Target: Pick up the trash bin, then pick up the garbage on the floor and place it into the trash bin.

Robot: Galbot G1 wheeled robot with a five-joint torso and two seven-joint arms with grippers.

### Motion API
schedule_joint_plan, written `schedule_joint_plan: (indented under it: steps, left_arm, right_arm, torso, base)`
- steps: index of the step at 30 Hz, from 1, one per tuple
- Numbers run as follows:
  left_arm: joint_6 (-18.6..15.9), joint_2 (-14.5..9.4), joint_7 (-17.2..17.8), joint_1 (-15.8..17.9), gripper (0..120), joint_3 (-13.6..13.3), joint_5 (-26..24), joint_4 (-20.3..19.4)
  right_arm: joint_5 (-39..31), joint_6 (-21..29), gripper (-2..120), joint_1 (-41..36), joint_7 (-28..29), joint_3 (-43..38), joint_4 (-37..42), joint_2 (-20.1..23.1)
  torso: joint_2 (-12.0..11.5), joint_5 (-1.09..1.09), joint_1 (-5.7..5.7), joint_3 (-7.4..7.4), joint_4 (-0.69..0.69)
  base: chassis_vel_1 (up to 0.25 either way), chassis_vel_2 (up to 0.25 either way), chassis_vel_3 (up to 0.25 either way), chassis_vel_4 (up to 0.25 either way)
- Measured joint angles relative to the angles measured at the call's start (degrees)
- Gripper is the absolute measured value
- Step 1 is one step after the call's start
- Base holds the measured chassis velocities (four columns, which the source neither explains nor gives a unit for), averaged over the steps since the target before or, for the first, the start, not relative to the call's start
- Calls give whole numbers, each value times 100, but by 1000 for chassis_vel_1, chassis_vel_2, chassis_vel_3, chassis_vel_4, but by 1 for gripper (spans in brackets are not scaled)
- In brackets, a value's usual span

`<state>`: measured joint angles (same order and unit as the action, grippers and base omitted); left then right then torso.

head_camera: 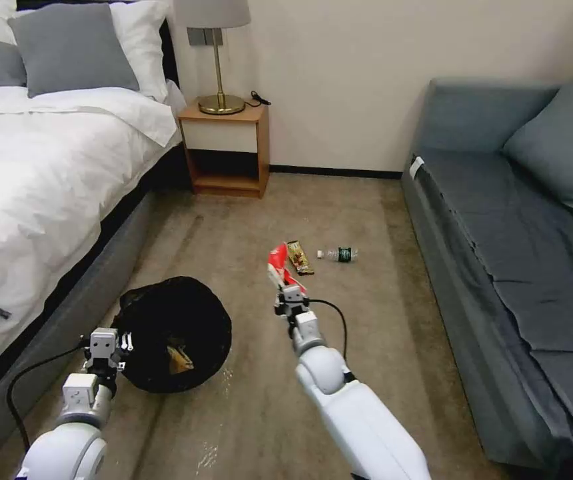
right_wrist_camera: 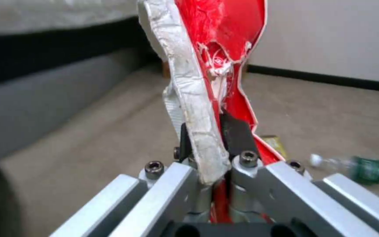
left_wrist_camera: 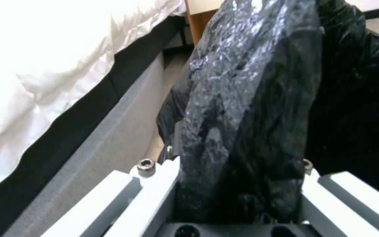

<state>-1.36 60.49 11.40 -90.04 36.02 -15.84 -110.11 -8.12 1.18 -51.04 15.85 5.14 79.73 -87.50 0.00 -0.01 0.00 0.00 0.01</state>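
While the left gripper (left_wrist_camera: pixel 238 184) clamps the bag-draped rim of the trash bin (head_camera: pixel 174 333) beside the bed (head_camera: pixel 46 180), the right gripper (right_wrist_camera: pixel 211 148) pinches the crushed red-and-white carton (right_wrist_camera: pixel 215 65) aloft, just beyond the bin. Light and crumpled, it likely flexes, so gripping its folded edge suits. Farther from the bin lie the snack wrapper (head_camera: pixel 300 257) and bottle (head_camera: pixel 340 254).
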Motion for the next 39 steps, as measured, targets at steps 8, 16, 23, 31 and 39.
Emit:
schedule_joint_plan:
  steps: [8, 16, 23, 31, 39]
  left_arm:
    - [47, 6, 0, 41, 3, -21, -1, 45]
    - [76, 39, 7, 130, 3, -120, 66, 118]
    - [31, 49, 21, 227, 3, -143, 43, 105]
    - [-43, 87, 27, 360, 3, -232, 24, 87]
    - [-149, 147, 39, 569, 3, -449, -59, 66]
  right_arm:
    - [-463, 101, 0, -167, 149, 509, 697, -94]
    - [-651, 232, 0, -301, 223, 825, 1156, -52]
    - [-826, 255, 0, -315, 233, 1020, 1218, -39]
    - [-956, 302, 0, -253, 232, 1281, 1170, 61]
    - [-959, 329, 0, -259, 151, 1479, 1045, 159]
  torso:
    - [0, 0, 0, -1, 0]
    - [0, 0, 0, 0, 0]
    - [0, 0, 0, -1, -1]
    - [0, 1, 0, 0, -1]
    - [0, 1, 0, 0, 0]
  base:
    - [0, 0, 0, 0]
    - [0, 0, 0, 0]
    - [0, 0, 0, 0]
    - [0, 0, 0, 0]
    - [0, 0, 0, 0]
